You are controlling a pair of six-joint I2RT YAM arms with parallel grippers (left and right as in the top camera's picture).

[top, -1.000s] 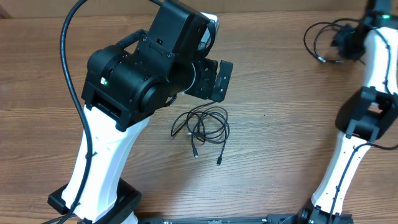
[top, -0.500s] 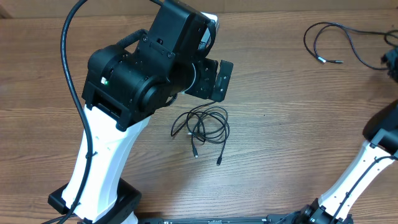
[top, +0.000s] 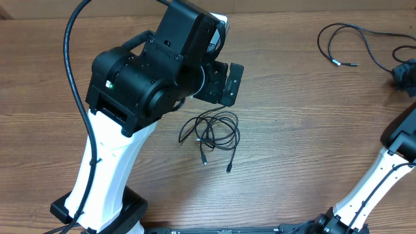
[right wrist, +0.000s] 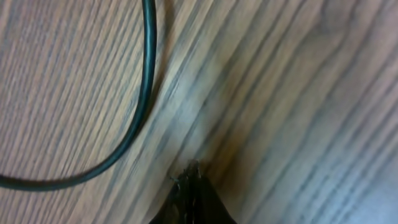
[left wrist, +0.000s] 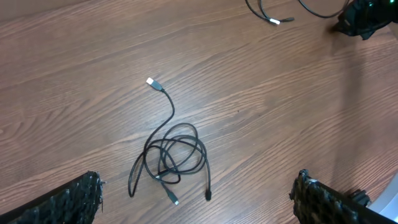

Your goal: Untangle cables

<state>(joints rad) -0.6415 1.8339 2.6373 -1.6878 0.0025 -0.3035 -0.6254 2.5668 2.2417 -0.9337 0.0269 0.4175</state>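
Observation:
A tangle of thin black cables (top: 211, 133) lies on the wooden table in the middle. It also shows in the left wrist view (left wrist: 174, 155), with one white plug tip (left wrist: 151, 81) stretched away from it. My left gripper (top: 227, 83) hangs open and empty above the tangle, its fingers (left wrist: 198, 190) wide apart. A separate black cable (top: 348, 39) lies loose at the far right. My right gripper (top: 404, 73) is near the right edge, past that cable's end. In the blurred right wrist view its fingers (right wrist: 193, 183) are pressed together with nothing between them, and a cable strand (right wrist: 146, 81) passes beside them.
The bulky left arm (top: 136, 84) covers much of the left half of the overhead view. The right arm's white links (top: 383, 162) stand along the right edge. The right gripper also shows in the left wrist view (left wrist: 364, 15).
My right gripper has moved along the far-right cable toward the right edge and a little nearer. That cable now lies spread out on the table. The left arm and the tangle are still.

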